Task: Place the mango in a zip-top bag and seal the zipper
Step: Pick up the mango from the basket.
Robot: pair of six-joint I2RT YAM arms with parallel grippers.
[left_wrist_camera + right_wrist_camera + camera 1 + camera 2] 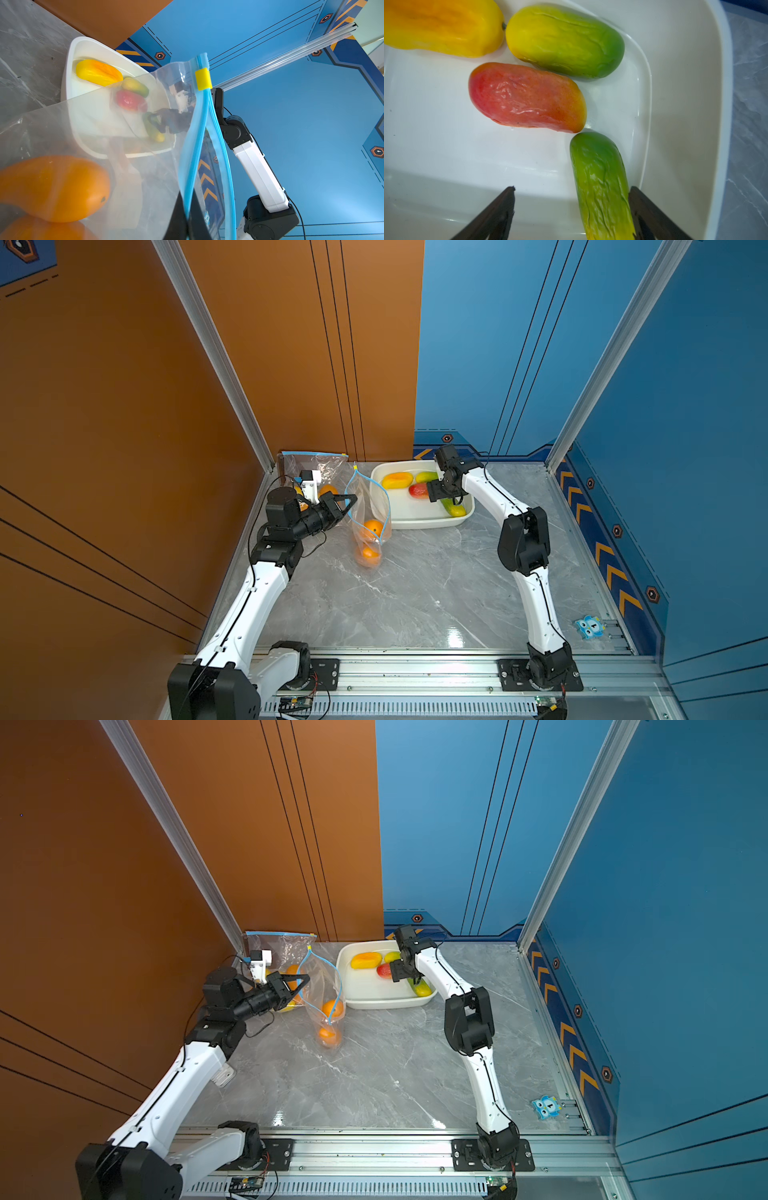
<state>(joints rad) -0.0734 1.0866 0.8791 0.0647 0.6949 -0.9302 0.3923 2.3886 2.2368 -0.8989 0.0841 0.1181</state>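
Note:
A clear zip-top bag (370, 514) with a blue zipper rim and a yellow slider (203, 79) stands open on the table. It holds two orange mangoes (372, 528). My left gripper (351, 499) is shut on one side of the bag's rim (191, 166). In the white tub (419, 522) lie several mangoes: yellow-orange (442, 27), yellow-green (564, 41), red (527, 97) and a long green one (600, 182). My right gripper (572, 193) hangs open in the tub. The green mango lies below its open fingers.
A second zip-top bag (316, 464) with orange fruit leans in the back left corner behind the left arm. A blue owl tag (589, 626) lies at the table's right edge. Walls close in the table at the back and on both sides.

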